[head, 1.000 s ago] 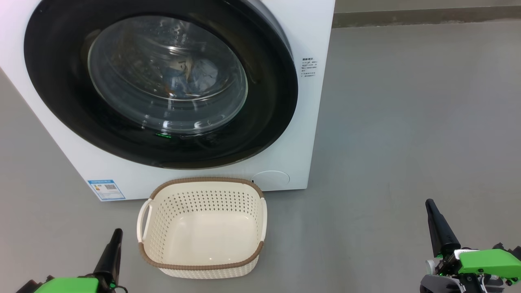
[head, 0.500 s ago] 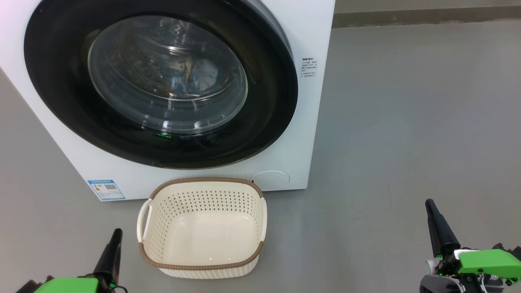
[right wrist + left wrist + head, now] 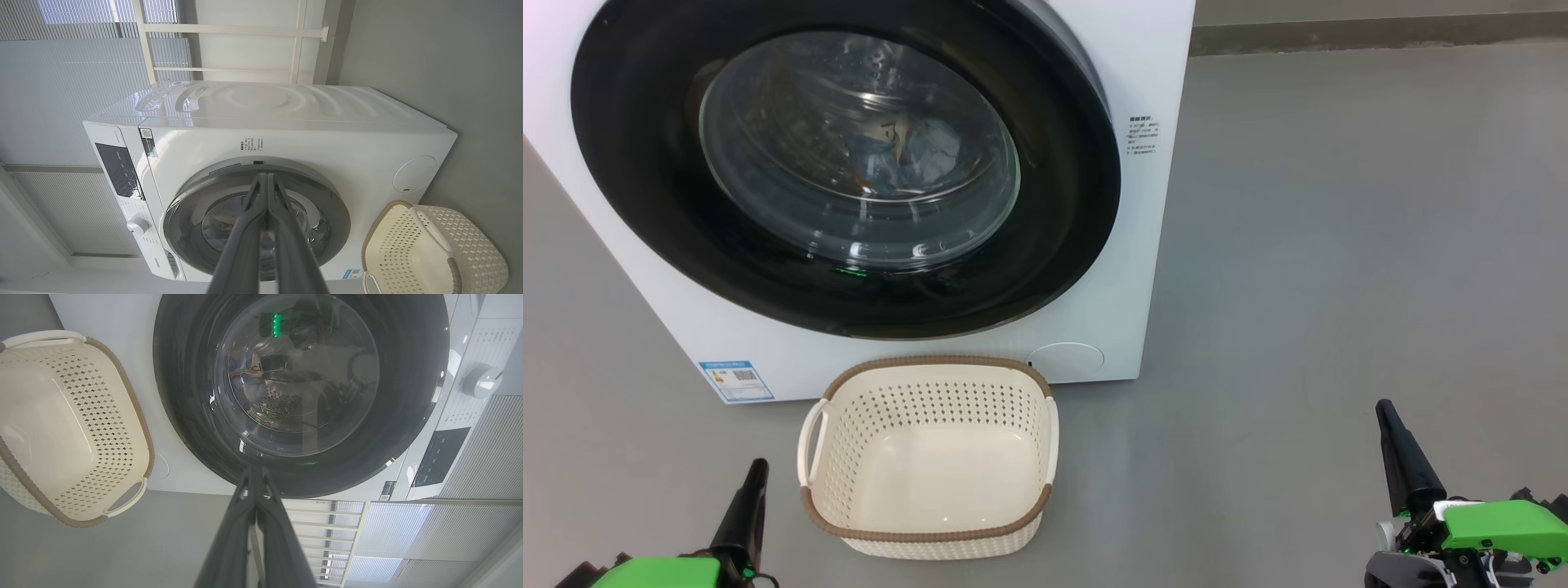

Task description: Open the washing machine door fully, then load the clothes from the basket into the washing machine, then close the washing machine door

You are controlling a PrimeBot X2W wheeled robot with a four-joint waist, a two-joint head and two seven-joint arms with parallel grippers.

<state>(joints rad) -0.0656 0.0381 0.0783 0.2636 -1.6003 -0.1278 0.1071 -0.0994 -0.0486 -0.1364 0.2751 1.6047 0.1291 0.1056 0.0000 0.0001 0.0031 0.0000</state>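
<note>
The white washing machine [image 3: 1143, 245] stands ahead with its black-rimmed round door [image 3: 645, 180] shut flat against the front. Through the door glass, light blue clothes [image 3: 915, 151] lie inside the drum; the left wrist view shows the clothes [image 3: 245, 371] too. The cream basket [image 3: 929, 371] sits on the floor before the machine with nothing in it. My left gripper [image 3: 756, 469] rests low at the basket's left, shut. My right gripper [image 3: 1384, 408] is far right over bare floor, shut. In the wrist views the left gripper [image 3: 255, 471] and right gripper [image 3: 267, 176] have fingers pressed together, holding nothing.
Grey floor [image 3: 1339, 245] stretches to the right of the machine up to a wall base. A blue label sticker [image 3: 735, 380] marks the machine's lower left front. The control panel and dial [image 3: 137, 225] sit at the machine's top.
</note>
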